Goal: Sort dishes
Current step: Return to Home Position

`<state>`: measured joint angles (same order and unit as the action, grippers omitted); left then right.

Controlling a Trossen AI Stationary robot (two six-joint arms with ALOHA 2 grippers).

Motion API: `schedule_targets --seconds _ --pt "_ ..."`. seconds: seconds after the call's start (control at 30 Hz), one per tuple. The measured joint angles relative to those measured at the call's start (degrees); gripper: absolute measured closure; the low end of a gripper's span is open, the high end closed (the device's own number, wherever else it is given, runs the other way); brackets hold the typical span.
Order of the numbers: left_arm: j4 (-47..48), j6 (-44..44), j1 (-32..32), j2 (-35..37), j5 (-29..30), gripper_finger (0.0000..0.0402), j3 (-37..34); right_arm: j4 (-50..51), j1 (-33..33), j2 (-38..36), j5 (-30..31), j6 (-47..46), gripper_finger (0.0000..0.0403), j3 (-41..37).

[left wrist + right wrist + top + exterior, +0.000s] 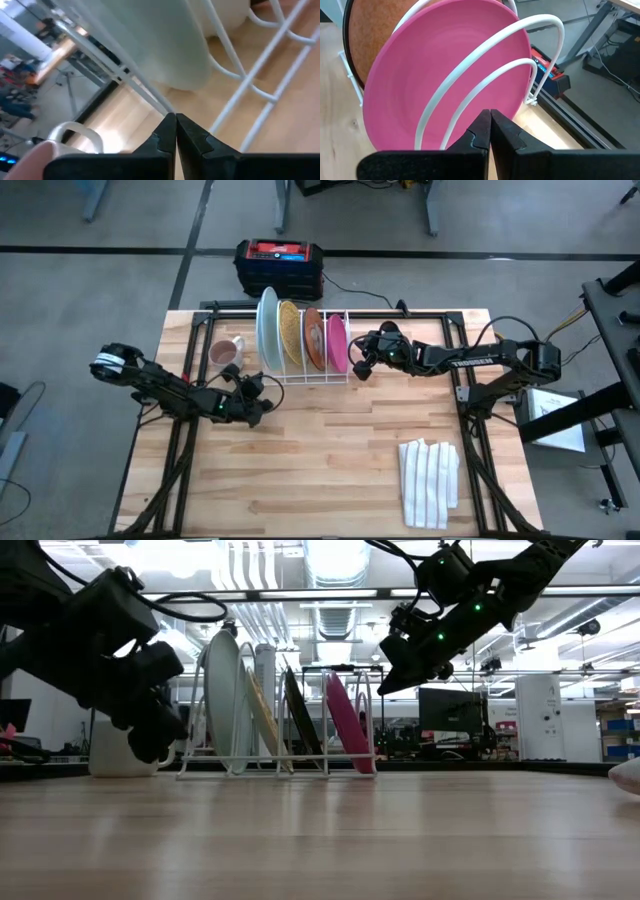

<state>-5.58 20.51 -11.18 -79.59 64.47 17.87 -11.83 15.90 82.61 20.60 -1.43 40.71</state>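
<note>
Plates (313, 338) stand edgewise in rack (312, 379); left gripper (176, 118) and right gripper (490, 114), jaws closed, empty.

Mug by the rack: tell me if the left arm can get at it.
Probably yes. The mug stands in the open beside the rack, with nothing between it and the left arm.

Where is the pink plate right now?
In the high view the magenta-pink plate stands on edge in the white dish rack, at the row's right end beside the orange-brown plate, with the right gripper close by.
</note>
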Motion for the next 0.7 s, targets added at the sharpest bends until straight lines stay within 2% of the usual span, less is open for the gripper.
schedule_targets --seconds 0.17,0.33,0.53,0.7 --pt "-0.3 0.1 -0.3 0.0 -7.0 0.0401 0.0 0.8 0.0 0.0 0.0 0.0 0.0403 0.0" --pt "-0.3 -0.9 1.5 -0.2 -4.3 0.0401 0.0 1.0 0.0 0.0 0.0 0.0 0.0403 0.0" --pt "-1.4 -2.2 4.7 -1.9 -4.4 0.0401 0.1 1.0 0.0 0.0 0.0 0.0 0.0403 0.0" --pt "-3.9 -5.1 4.9 -2.5 -5.5 0.0401 0.1 1.0 0.0 0.0 0.0 0.0 0.0403 0.0"
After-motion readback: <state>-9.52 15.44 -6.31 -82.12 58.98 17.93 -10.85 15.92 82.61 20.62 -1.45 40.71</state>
